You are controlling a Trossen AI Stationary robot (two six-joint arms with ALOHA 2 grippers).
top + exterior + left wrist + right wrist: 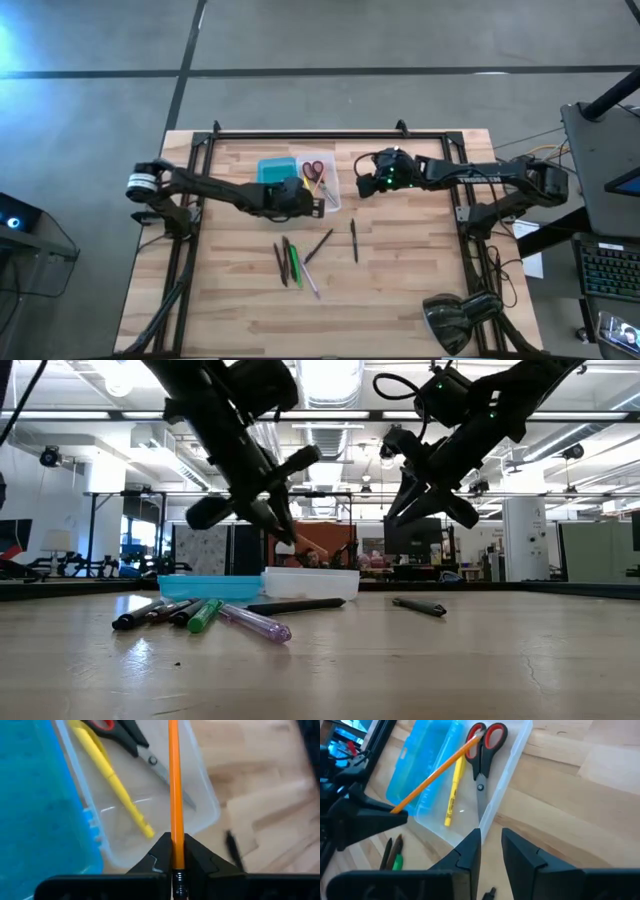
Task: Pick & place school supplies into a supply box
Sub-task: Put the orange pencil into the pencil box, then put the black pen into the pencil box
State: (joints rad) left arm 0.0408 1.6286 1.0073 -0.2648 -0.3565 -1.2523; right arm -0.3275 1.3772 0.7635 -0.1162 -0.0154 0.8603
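**While orange pencil hangs over tray**

Left gripper [175, 862] clamped on orange pencil [174, 780], tip above supply box [330, 200] clear half, at 12 o'clock of table centre. Red-handled scissors [482, 750] and yellow pen [452, 795] lying inside. Right gripper [491, 847] raised at 3 o'clock of box, fingers narrowly parted, empty. Loose pens [292, 262] near 6 o'clock of box.

left hand [175, 862]: over the near end of the supply box tray [202, 785], closed on a pencil [174, 785] reaching out over the tray
scissors [482, 755], pen [452, 795]: in the tray, under the pencil
lid [422, 765]: beside the tray
right hand [368, 183]: just beside the tray, opposite the lid
loose pens [292, 262]: on the counter [400, 300], before both hands
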